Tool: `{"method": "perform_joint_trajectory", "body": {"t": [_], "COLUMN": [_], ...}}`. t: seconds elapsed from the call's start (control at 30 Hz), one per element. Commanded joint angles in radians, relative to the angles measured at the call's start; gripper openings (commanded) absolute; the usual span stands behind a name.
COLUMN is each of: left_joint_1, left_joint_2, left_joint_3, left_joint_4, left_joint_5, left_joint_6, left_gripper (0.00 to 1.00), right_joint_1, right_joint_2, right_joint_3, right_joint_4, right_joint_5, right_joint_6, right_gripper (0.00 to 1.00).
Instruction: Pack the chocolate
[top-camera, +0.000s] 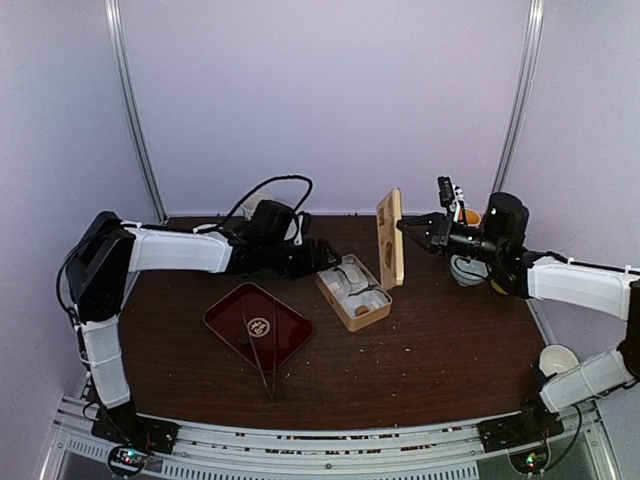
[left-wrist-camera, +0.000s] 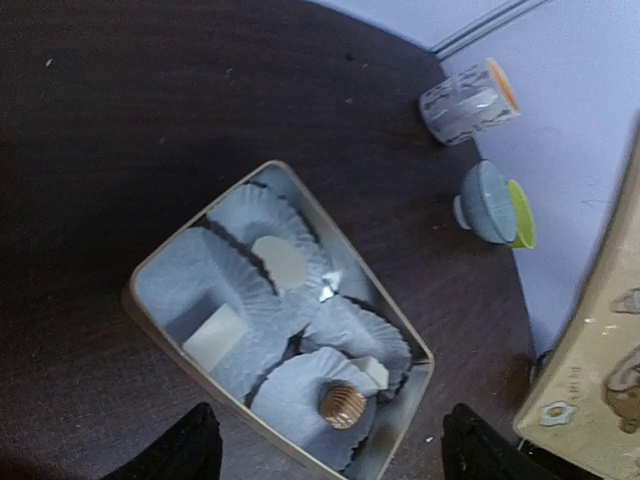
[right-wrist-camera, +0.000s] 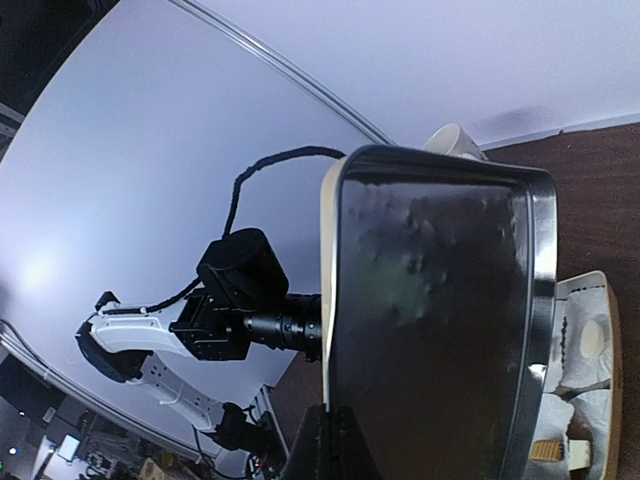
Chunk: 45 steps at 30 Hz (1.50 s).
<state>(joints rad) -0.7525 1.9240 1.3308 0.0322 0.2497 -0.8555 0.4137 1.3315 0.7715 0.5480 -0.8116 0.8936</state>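
My left gripper hangs wide open over the tan tin with chocolate inside; my right gripper pinches its lid upright.

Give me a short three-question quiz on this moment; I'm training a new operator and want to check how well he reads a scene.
1. True or false: the right gripper holds the lid upright.
2. Multiple choice: the left gripper, above the uncovered tin, is A) shut on a chocolate, B) open with nothing between its fingers, C) shut on a paper cup.
3. Fill in: the brown chocolate lies in a crinkled paper ____ inside the tin.

Key: 1 true; 2 B; 3 liner.
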Motion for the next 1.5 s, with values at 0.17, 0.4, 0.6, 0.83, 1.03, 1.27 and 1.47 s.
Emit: {"method": "perform_joint_trajectory", "body": {"t": [0.17, 0.4, 0.6, 0.83, 1.03, 1.27, 1.47], "left_joint_1": [-0.011, -0.037, -0.062, -0.092, -0.117, -0.166, -0.228], "left_joint_2": [0.176, 0.263, 0.297, 0.297, 0.284, 0.224, 0.178], "left_joint_3": [0.206, 0.353, 0.368, 0.366, 0.364, 0.283, 0.197], "left_joint_4": [-0.297, -0.460, -0.474, -0.491, -0.536, -0.548, -0.536], "left_joint_5": [-0.199, -0.273, -0.272, -0.270, -0.279, -0.284, -0.273], "left_joint_6": [-0.157, -0.201, -0.199, -0.170, -0.140, -0.157, -0.264], "left_gripper": [0.73, 0.53, 0.35, 0.07, 0.06, 0.06, 0.06], "right_joint_1": [-0.007, -0.009, -0.009, -0.009, -0.009, -0.009, -0.007], "right_joint_2": [-0.196, -0.302, -0.359, -0.408, -0.451, -0.522, -0.584], "right_joint_3": [-0.022, -0.048, -0.054, -0.063, -0.086, -0.140, -0.192], "right_joint_4": [-0.349, -0.469, -0.517, -0.549, -0.572, -0.578, -0.570], "right_joint_5": [0.097, 0.150, 0.172, 0.179, 0.179, 0.175, 0.164], "right_joint_6": [-0.264, -0.333, -0.355, -0.363, -0.359, -0.323, -0.285], "right_gripper": [0.00, 0.00, 0.00, 0.00, 0.00, 0.00, 0.00]}}
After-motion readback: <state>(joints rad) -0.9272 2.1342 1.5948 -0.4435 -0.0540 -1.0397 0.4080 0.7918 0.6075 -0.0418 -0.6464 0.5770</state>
